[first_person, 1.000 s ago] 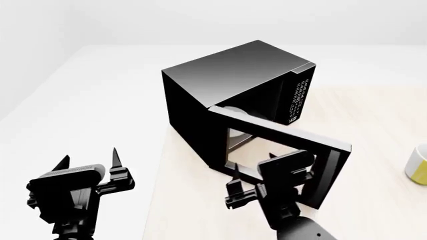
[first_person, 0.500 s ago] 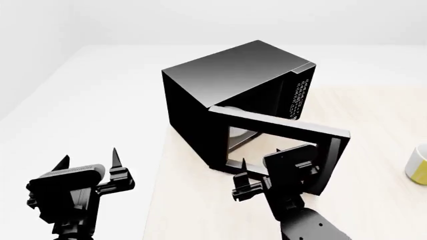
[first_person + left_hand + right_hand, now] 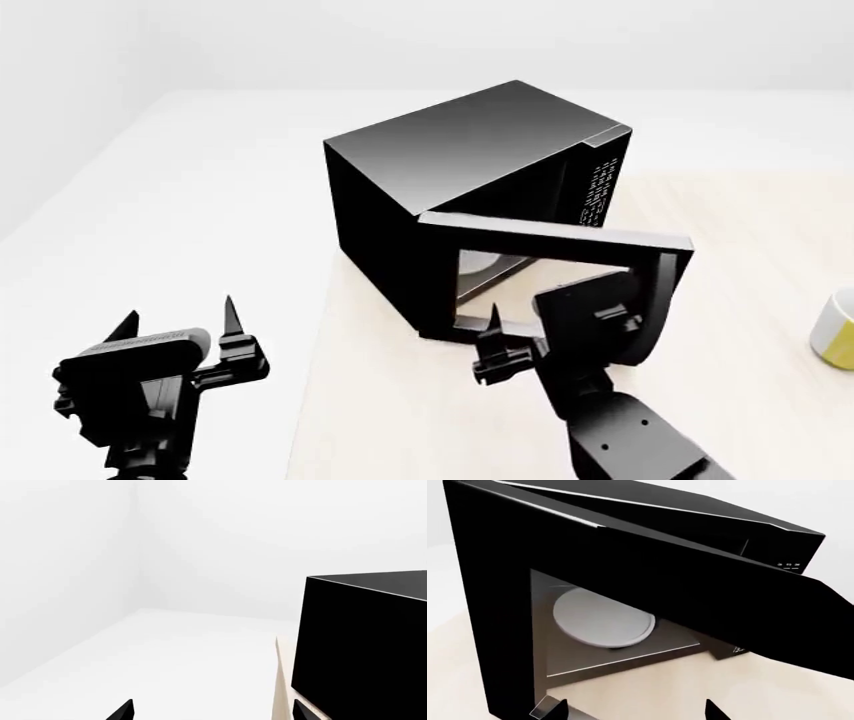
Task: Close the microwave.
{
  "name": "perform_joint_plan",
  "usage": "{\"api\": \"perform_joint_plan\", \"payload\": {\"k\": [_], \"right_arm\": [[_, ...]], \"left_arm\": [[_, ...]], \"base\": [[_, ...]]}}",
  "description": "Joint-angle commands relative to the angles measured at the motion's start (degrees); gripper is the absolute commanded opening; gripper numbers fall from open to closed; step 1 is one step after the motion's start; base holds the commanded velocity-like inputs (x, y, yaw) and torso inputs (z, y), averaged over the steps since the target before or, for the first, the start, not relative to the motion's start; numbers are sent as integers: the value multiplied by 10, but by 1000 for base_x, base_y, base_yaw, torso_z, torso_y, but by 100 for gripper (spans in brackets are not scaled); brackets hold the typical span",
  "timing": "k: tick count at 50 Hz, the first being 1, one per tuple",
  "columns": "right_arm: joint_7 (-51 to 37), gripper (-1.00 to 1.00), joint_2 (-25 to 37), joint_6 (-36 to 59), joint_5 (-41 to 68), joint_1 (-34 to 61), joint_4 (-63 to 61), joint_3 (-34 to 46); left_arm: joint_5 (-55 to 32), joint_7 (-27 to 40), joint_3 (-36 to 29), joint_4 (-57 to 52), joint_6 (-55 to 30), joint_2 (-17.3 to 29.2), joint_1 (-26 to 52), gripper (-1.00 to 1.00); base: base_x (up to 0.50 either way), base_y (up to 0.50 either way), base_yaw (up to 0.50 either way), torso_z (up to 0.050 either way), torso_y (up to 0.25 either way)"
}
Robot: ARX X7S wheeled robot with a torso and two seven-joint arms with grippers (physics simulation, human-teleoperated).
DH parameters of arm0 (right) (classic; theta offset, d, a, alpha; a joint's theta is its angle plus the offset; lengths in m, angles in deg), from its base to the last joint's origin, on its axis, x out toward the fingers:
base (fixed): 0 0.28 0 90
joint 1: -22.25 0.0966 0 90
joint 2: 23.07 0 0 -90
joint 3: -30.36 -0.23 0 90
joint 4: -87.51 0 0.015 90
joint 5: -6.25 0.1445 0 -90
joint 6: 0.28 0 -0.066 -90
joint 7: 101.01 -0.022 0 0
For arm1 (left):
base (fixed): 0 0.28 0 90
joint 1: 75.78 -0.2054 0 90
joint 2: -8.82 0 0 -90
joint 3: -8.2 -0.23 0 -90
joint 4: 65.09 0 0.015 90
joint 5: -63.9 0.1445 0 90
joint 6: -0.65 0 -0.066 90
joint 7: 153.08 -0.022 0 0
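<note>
The microwave (image 3: 461,160) is a glossy black box on the table, with its button panel (image 3: 601,195) at the right front. Its windowed door (image 3: 561,240) stands partly open, hinged at the left. My right gripper (image 3: 554,325) is open and empty, close against the door's outer side near its free edge. The right wrist view shows the door (image 3: 707,595) swung across the cavity, the white plate (image 3: 604,622) inside, and the gripper (image 3: 635,711) spread wide. My left gripper (image 3: 178,315) is open and empty, left of the table; in the left wrist view (image 3: 212,712) it faces the microwave's side (image 3: 363,645).
The light wooden table (image 3: 387,400) carries the microwave; its left edge runs just beside the box. A yellow and white mug (image 3: 837,328) stands at the far right edge. White floor and walls lie to the left and behind.
The door has swung further toward the microwave's front. My right gripper has moved forward and right along with it. The left arm has not moved.
</note>
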State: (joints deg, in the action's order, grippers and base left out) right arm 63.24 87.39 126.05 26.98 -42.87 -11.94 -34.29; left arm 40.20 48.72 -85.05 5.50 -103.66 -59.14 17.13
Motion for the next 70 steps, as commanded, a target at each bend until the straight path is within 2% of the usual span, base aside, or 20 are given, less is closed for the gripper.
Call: {"api": "perform_joint_plan", "payload": {"k": [1,14,41,70], "right_arm": [[13,100,4,-10,-11,26,35,-7],[35,100,4,-24,-3,45,73,-9],[121,100,-5,-96,-6,119,235,2],[162,100,-21,-127,-35,191,363,33]], "left_arm": [[-2,3,-1,-3,-3,2,0,100],[-1,3,-4,5,0,1,3,100],[-3,7,-6,3,-1,4,3,100],[-6,11,-8,5,-1,6,4,100]], "base": [[0,0,0,0,0],[0,0,0,0,0],[0,0,0,0,0],[0,0,0,0,0]]}}
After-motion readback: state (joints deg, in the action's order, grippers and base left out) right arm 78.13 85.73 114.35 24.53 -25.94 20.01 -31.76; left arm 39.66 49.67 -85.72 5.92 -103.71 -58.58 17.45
